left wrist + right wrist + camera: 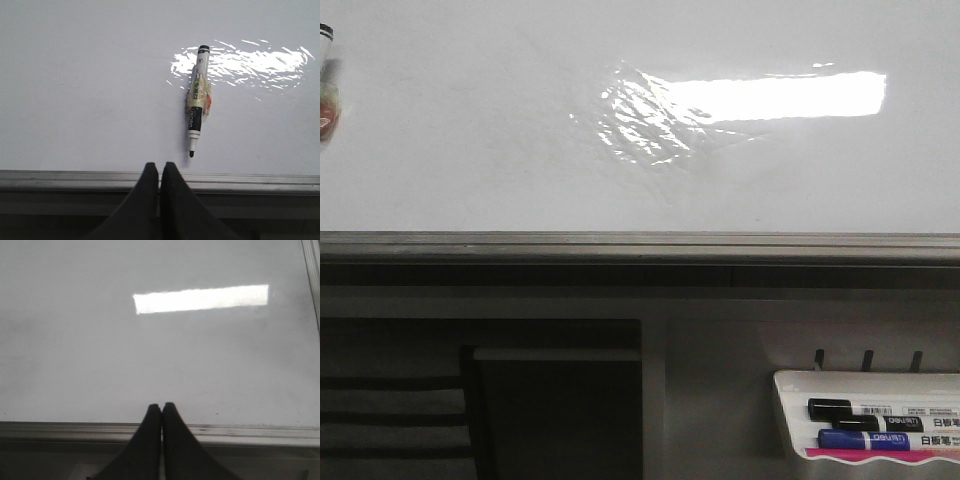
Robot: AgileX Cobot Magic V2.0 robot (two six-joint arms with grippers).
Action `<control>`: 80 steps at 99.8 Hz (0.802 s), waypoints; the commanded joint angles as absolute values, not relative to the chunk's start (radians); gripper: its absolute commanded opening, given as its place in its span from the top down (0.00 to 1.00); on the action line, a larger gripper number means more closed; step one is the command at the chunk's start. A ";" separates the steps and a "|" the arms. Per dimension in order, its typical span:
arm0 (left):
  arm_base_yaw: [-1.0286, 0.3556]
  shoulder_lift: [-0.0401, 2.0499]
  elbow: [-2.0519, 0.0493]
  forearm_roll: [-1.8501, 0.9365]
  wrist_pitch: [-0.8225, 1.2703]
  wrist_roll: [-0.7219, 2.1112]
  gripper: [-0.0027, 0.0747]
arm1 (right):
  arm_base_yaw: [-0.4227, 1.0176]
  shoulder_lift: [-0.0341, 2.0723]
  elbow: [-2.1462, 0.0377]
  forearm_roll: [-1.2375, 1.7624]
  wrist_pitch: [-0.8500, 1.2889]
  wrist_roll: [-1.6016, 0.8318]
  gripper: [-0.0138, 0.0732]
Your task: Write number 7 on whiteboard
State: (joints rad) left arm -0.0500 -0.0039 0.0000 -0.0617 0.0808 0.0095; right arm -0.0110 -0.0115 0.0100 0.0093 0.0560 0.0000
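Note:
The whiteboard (pixel 470 130) fills the upper front view, glossy white with a grey metal frame edge (pixel 640 245) and a bright rectangular reflection. No number 7 shows on it. A black-and-white marker (pixel 196 95) with tape round its middle lies on the board, uncapped tip toward the frame; its end shows at the far left of the front view (pixel 325 40). My left gripper (pixel 159 166) is shut and empty, over the frame edge just short of the marker's tip. My right gripper (pixel 162 406) is shut and empty at the frame edge (pixel 160 432), facing bare board (pixel 100 365).
A small white marker tray (pixel 790 400) at the lower right holds a black marker (pixel 865 410) and a blue marker (pixel 880 440). Dark shelving (pixel 550 400) lies below the board's frame. The board's right frame edge (pixel 312 275) shows in the right wrist view.

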 commanded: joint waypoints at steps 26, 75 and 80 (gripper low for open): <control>-0.048 -0.033 0.034 -0.061 0.000 0.000 0.99 | -0.016 -0.031 0.040 0.000 -0.023 -0.008 0.92; -0.048 -0.033 0.034 -0.061 -0.019 0.000 0.99 | -0.016 -0.031 0.040 0.000 -0.036 -0.008 0.92; -0.048 -0.033 0.034 -0.061 -0.021 0.000 0.99 | -0.016 -0.031 0.040 0.000 -0.040 -0.008 0.92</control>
State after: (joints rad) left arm -0.0500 -0.0039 0.0000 -0.0617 0.0730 0.0095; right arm -0.0110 -0.0115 0.0100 0.0093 0.0560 0.0000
